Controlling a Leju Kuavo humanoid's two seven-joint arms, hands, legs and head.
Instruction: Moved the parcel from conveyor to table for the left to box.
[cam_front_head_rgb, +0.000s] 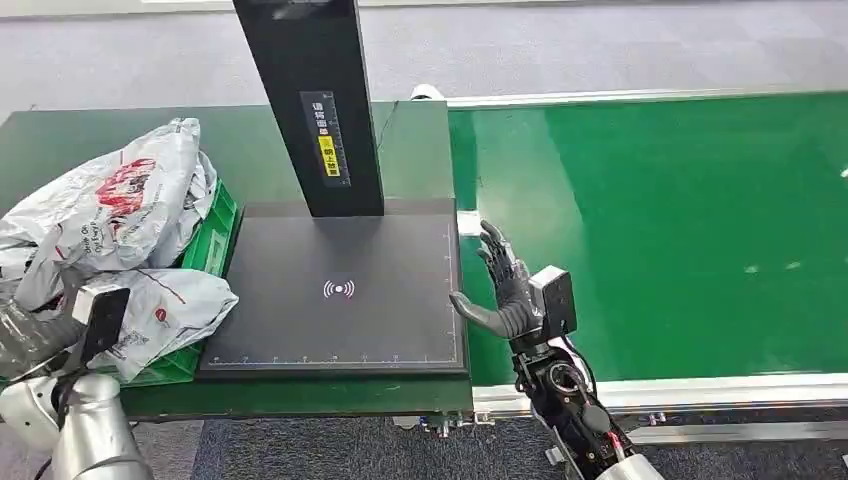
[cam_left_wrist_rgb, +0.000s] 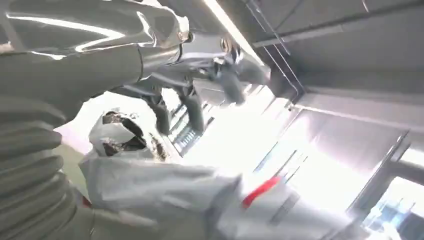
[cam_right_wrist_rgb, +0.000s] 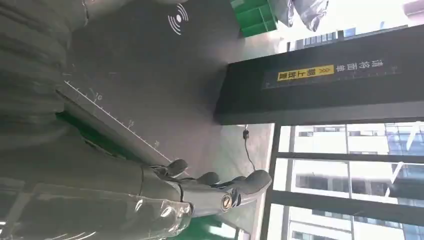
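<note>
Head view: right robot hand (cam_front_head_rgb: 505, 285) is held open and empty at the tabletop's (cam_front_head_rgb: 100, 140) right edge beside the bare conveyor (cam_front_head_rgb: 650, 230), while soft, crinkly, likely light parcels (cam_front_head_rgb: 120, 200) are piled in the left-edge bin (cam_front_head_rgb: 215, 235), left robot hand (cam_left_wrist_rgb: 200, 90) grip unclear.

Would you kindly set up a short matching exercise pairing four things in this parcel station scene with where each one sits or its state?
Things:
1. right hand
2. green crate
3. black scanning pad
4. conveyor belt

Places or states:
A. carries a white wireless symbol in its middle
B. bare green surface on the robot's right
C. heaped with grey plastic parcels
D. open, at the pad's right edge

Pairs: 1-D, 2-C, 3-A, 4-B
</note>
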